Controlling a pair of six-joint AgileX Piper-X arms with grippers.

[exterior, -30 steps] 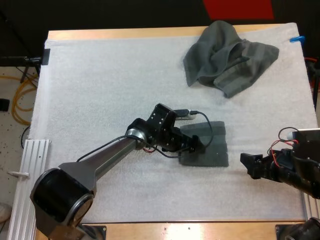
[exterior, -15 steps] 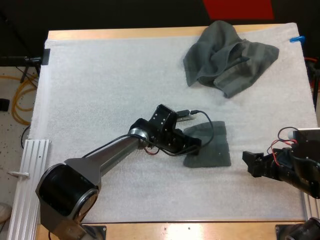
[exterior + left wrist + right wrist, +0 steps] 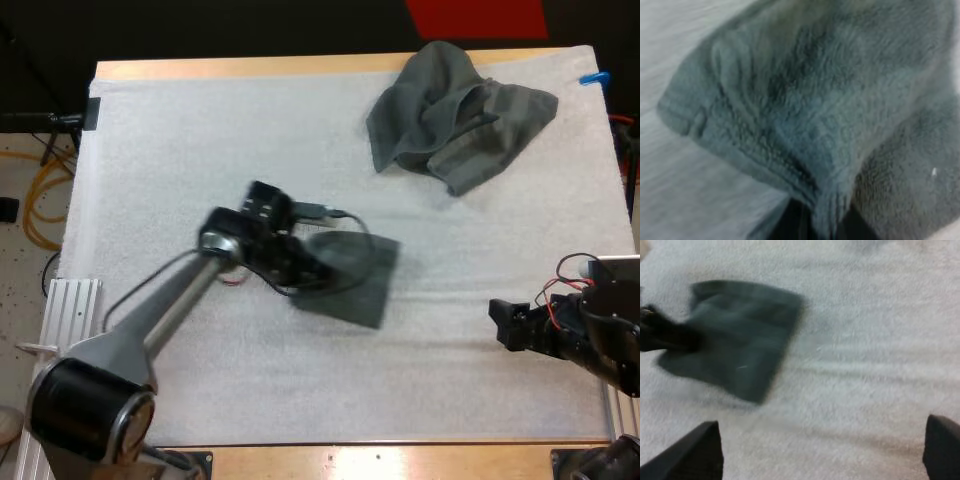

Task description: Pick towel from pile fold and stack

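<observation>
A small folded dark grey-green towel (image 3: 355,275) lies on the white mat (image 3: 180,140), near its middle. My left gripper (image 3: 312,272) is shut on the towel's left edge; in the left wrist view the cloth (image 3: 805,100) bunches where it meets my black fingers (image 3: 790,225). A crumpled towel pile (image 3: 455,115) sits at the far right of the mat. My right gripper (image 3: 500,322) hovers high near the right edge, open and holding nothing. In the right wrist view its fingertips (image 3: 695,450) stand wide apart, with the folded towel (image 3: 740,335) and the left gripper (image 3: 662,335) ahead.
The wooden table edge (image 3: 300,66) borders the mat at the far side. A metal rail (image 3: 60,330) runs along the mat's near left. Bare mat stretches between the folded towel and the right gripper.
My left gripper has shut on the folded towel's edge and dragged it leftward and slightly away from the front edge. The right arm has barely moved.
</observation>
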